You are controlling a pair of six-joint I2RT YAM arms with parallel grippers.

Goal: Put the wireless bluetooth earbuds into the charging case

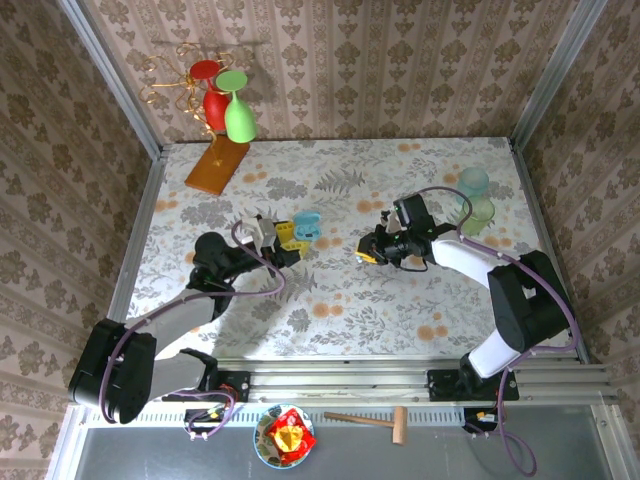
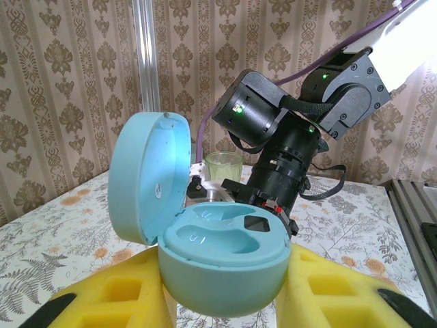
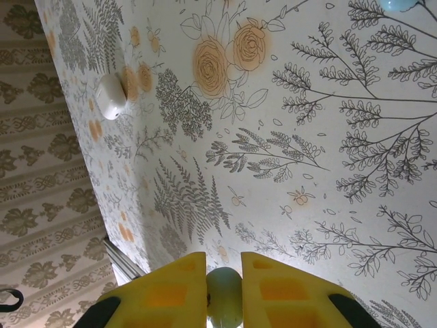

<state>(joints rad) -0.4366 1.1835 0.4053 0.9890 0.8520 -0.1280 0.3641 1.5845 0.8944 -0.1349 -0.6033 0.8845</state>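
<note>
**Top external view:** even, diffuse light falls from above, and soft, short shadows are cast on the table (image 1: 340, 300) beneath both arms. The whole scene is bright and in focus.

**Left wrist view:** the charging case (image 2: 218, 266) is rendered sharply, with a mild sheen on its lid. The white arm cover (image 2: 410, 41) at upper right is overexposed.

**Right wrist view:** the tabletop print is sharp. The yellow fingers (image 3: 171, 287) and the earbud (image 3: 224, 294) held between them are softened by closeness, and a small patch of glare is seen just above the earbud.
</note>
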